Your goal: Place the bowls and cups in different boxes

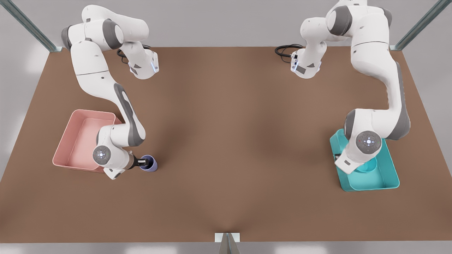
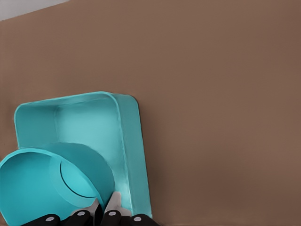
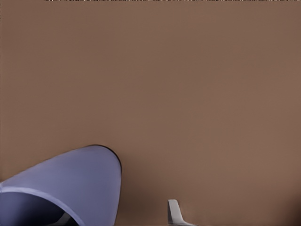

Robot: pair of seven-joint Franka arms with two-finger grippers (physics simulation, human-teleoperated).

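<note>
The teal bowl (image 2: 42,188) hangs tilted over the teal box (image 2: 101,127), and my left gripper (image 2: 103,207) is shut on its rim. In the front view this arm is at the right, with the bowl (image 1: 368,167) showing below its wrist inside the teal box (image 1: 386,176). The lavender cup (image 1: 150,163) stands on the table beside the pale pink box (image 1: 76,135). My right gripper (image 1: 143,162) is open at the cup's rim. One finger (image 3: 174,210) stays outside the cup (image 3: 80,183), apart from its wall.
The brown table (image 1: 240,134) spreads wide between the two boxes. Metal frame posts (image 1: 30,24) stand at the back corners, and a small bracket (image 1: 227,238) sits at the front edge. Cables (image 1: 286,51) lie near the back.
</note>
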